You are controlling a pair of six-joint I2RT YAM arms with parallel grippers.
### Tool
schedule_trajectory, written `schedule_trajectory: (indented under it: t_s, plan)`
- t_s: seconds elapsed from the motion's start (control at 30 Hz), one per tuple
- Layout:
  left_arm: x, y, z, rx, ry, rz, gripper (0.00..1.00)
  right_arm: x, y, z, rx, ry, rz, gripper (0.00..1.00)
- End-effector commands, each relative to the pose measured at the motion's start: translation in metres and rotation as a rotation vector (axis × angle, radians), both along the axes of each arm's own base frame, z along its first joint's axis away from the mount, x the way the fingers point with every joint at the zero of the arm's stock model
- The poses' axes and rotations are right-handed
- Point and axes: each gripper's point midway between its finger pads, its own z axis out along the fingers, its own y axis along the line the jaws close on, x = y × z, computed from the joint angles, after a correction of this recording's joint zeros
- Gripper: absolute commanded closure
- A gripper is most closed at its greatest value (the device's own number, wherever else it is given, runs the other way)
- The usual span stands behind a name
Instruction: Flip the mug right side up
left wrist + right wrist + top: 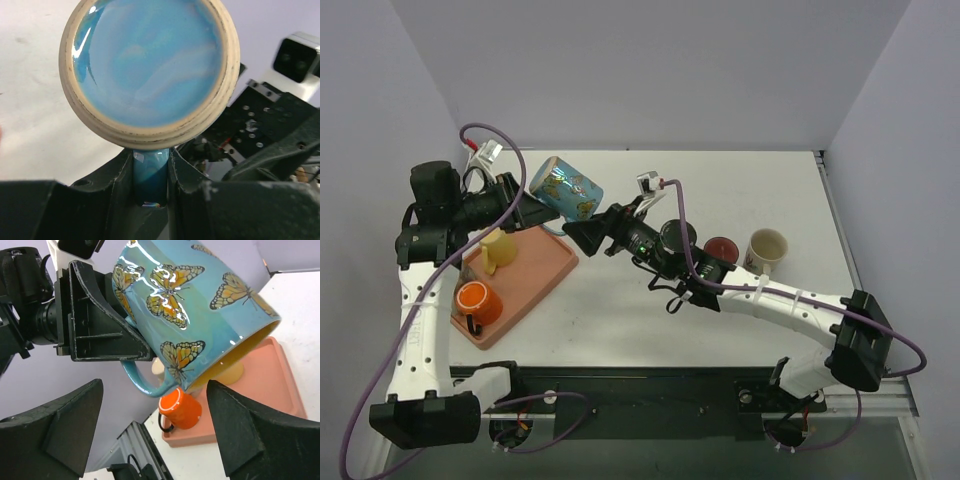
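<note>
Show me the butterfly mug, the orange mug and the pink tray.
butterfly mug (200, 295), right wrist view, painted side wall
orange mug (477, 302), top view, its upper face
pink tray (542, 265), top view, bare floor

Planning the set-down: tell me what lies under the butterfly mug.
Below the butterfly mug: bare white table. Off to the side: the pink tray, an orange mug on it, and a yellow cup partly covered.

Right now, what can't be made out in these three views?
- Top view: how the left fingers hold the mug; its handle is hidden by the mug body.
- Left wrist: the tray and table below, blocked by the mug's base filling the view.
- Right wrist: the yellow cup, mostly behind the mug.
</note>
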Motion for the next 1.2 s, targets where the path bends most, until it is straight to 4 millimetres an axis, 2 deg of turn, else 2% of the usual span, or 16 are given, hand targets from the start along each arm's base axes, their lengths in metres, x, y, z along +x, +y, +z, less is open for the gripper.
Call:
schedule_trajectory:
  t_s: [0.0, 0.1, 0.33, 0.5, 0.57, 0.6, 0.63, 0.7, 0.77, 0.83, 0.87, 0.97, 1.03, 1.07, 1.13, 1.17]
  plan:
    - [-0.031, -0.025, 0.064, -0.143, -0.189, -0.190, 1.00, -0.010, 0.013, 0.058, 0.181, -0.065, 0.074, 0.21]
    - [-0.044, -0.031, 0.067, -0.164, -0.195, -0.246, 1.00, -0.013, 0.014, 0.065, 0.189, -0.099, 0.088, 0.24]
    - [-0.055, -0.039, 0.049, -0.174, -0.153, -0.308, 1.00, -0.011, -0.007, 0.089, 0.141, -0.224, 0.010, 0.33]
    - [-0.049, -0.039, 0.045, -0.176, -0.148, -0.296, 1.00, -0.015, -0.002, 0.107, 0.183, -0.259, 0.034, 0.68]
    - [-0.049, -0.040, 0.043, -0.175, -0.147, -0.298, 1.00, -0.016, -0.001, 0.110, 0.178, -0.268, 0.043, 0.85]
    - [-0.048, -0.039, 0.041, -0.172, -0.147, -0.294, 1.00, -0.015, -0.002, 0.107, 0.162, -0.271, 0.032, 1.00]
    - [-0.047, -0.039, 0.039, -0.162, -0.158, -0.295, 1.00, -0.014, -0.005, 0.105, 0.141, -0.269, 0.021, 1.00]
    - [-0.041, -0.035, 0.033, -0.119, -0.174, -0.261, 0.86, -0.008, -0.015, 0.096, 0.090, -0.265, -0.034, 1.00]
    - [-0.029, -0.025, 0.024, -0.014, -0.199, -0.177, 0.57, -0.002, -0.027, 0.082, 0.023, -0.261, -0.092, 1.00]
    - [-0.016, -0.007, 0.011, 0.121, -0.204, -0.054, 0.46, 0.002, -0.036, 0.065, -0.084, -0.251, -0.125, 1.00]
    - [-0.005, 0.008, 0.000, 0.196, -0.182, 0.038, 0.43, 0.005, -0.040, 0.064, -0.129, -0.270, -0.138, 1.00]
    - [0.013, 0.044, -0.021, 0.393, -0.169, 0.194, 0.39, 0.013, -0.056, 0.025, -0.374, -0.240, -0.182, 1.00]
    - [0.015, 0.056, -0.032, 0.475, -0.167, 0.217, 0.39, 0.017, -0.073, -0.003, -0.546, -0.204, -0.203, 1.00]
    - [0.014, 0.059, -0.036, 0.499, -0.164, 0.216, 0.39, 0.018, -0.080, -0.029, -0.665, -0.168, -0.194, 1.00]
    - [0.011, 0.064, -0.042, 0.550, -0.187, 0.202, 0.38, 0.017, -0.098, -0.056, -0.849, -0.131, -0.189, 1.00]
    - [0.008, 0.066, -0.044, 0.571, -0.192, 0.192, 0.39, 0.019, -0.103, -0.058, -0.897, -0.134, -0.193, 1.00]
